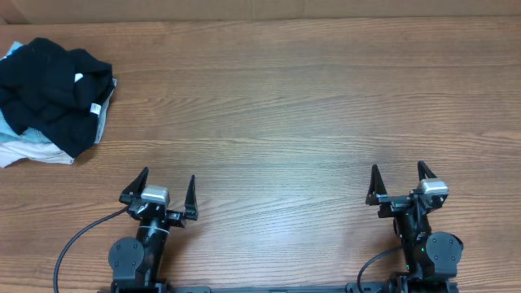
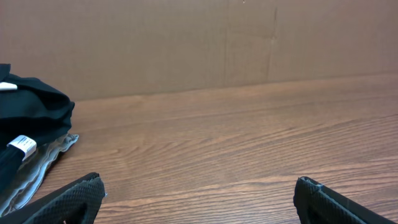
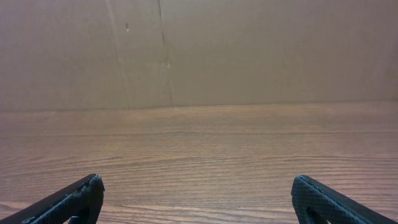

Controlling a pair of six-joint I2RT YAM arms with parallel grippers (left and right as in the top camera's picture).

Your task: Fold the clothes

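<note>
The left fingers (image 1: 191,195) and right fingers (image 1: 374,185) are seen spread wide and empty, near the desk's (image 1: 285,106) front edge. The clothes (image 1: 49,89) are heaped at the far left, well apart, over pale fabric (image 1: 24,150). They are crumpled, so no long axis can be told. A white label (image 1: 95,108) is turned rightward.

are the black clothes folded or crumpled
Crumpled, not folded: the black clothes lie in a bunched, uneven heap at the table's far left, a white label sticking out, on top of some light fabric.
</note>
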